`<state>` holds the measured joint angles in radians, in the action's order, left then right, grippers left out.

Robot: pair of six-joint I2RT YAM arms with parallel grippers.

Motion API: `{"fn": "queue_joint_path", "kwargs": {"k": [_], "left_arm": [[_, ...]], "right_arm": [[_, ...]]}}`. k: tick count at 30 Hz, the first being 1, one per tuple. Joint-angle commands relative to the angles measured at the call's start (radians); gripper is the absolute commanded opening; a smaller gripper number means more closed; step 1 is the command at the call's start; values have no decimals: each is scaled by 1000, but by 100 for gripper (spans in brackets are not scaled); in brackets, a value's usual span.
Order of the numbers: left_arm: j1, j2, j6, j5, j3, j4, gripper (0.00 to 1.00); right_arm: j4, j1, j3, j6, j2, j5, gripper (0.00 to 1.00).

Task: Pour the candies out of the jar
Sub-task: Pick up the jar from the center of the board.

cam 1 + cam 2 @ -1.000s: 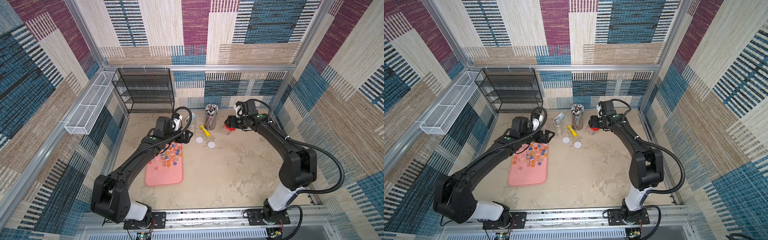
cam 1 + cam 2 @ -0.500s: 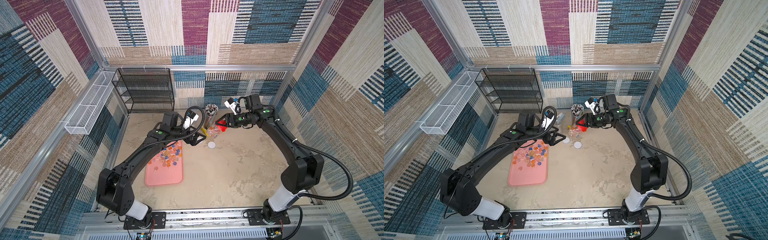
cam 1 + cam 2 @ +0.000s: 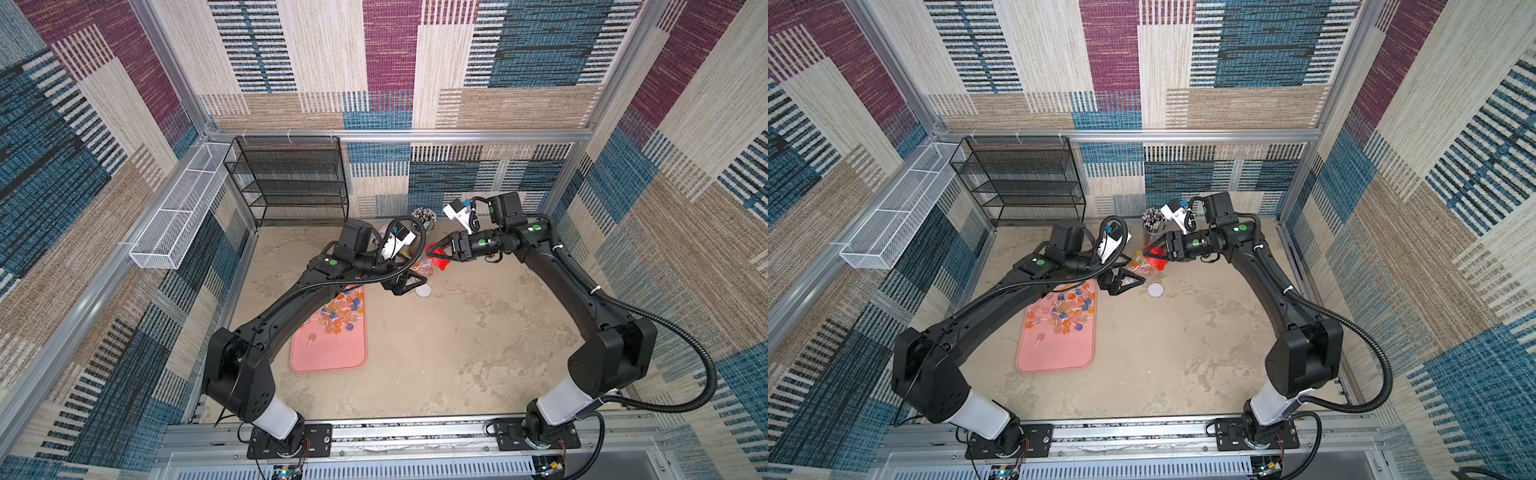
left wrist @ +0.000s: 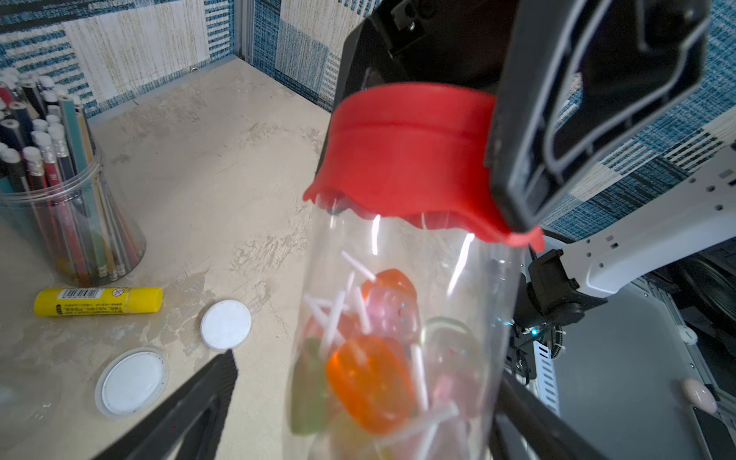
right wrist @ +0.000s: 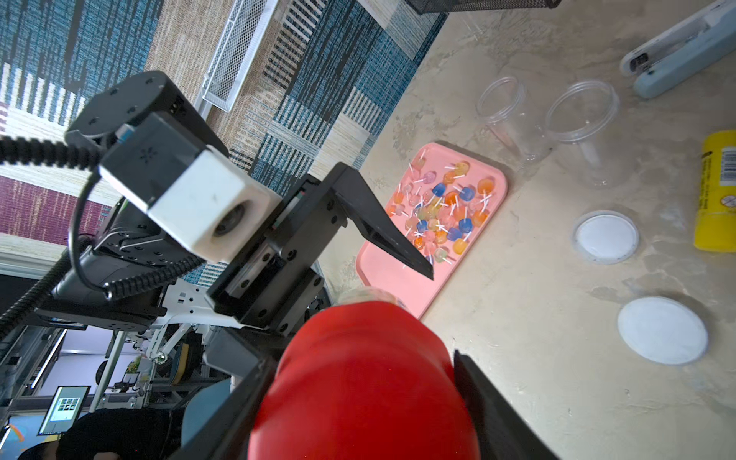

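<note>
**Aloft: lidded jar between the two grippers**

Up at the far middle of the table (image 3: 457, 353), the clear jar (image 4: 398, 318) hangs in the air, tipped onto its side, just right of the far end of the pink tray (image 3: 1054, 357). Its red lid (image 4: 402, 159) is on and points right. The right gripper (image 3: 432, 257) is clenched on that lid, one finger on each side of it. The left gripper (image 3: 409, 282) reaches in from the left with its fingers (image 4: 207, 382) spread wide around the jar's body. In the left wrist view one finger stands clearly apart from the plastic, while the other is close by the jar's wall. Whether that one touches it I cannot tell.

Some candies (image 4: 370, 382) lie inside the jar, orange and pink heads among white sticks. Many more candies (image 3: 1065, 311) are scattered over the far half of the tray. On the table near the jar are a cup of pencils (image 4: 59, 199), a yellow glue stick (image 4: 97, 301) and two white lids (image 4: 226, 324), with two empty clear jars (image 5: 581, 119) by the tray's far end
</note>
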<state>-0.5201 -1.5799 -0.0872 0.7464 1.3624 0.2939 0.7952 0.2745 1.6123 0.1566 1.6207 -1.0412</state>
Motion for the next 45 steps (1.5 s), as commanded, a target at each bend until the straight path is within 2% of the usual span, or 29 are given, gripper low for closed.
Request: {"fn": "queue_joint_path", "kwargs": {"k": [1, 10, 15, 19, 24, 34, 37, 41, 43, 45], "left_arm": [[0, -13, -28, 19, 10, -38, 95], [-3, -19, -35, 11, 17, -65, 90], [-4, -17, -37, 14, 14, -67, 81], [-3, -11, -37, 11, 7, -76, 77], [-4, -10, -35, 11, 7, -81, 62], [-4, -10, -39, 10, 7, -72, 58], [-4, -9, -42, 13, 7, -70, 54], [-3, -5, -45, 18, 7, -65, 50], [-4, -5, -43, 24, 9, -65, 41], [-4, -6, -43, 34, 8, -66, 39]], "right_arm": [[-50, 5, -7, 24, -11, -57, 46], [-57, 12, -8, 25, -11, -43, 46], [-56, 12, -7, 24, -4, -33, 45], [-56, 15, -7, 23, 2, -31, 45], [-53, 18, -7, 24, 4, -29, 45], [-67, 20, -7, 33, 2, -24, 46], [-80, 20, -6, 45, 3, -23, 49], [-95, 19, -6, 60, 6, -20, 58], [-104, 19, -7, 70, 6, -20, 62], [-116, 19, -6, 80, 4, -20, 63]]}}
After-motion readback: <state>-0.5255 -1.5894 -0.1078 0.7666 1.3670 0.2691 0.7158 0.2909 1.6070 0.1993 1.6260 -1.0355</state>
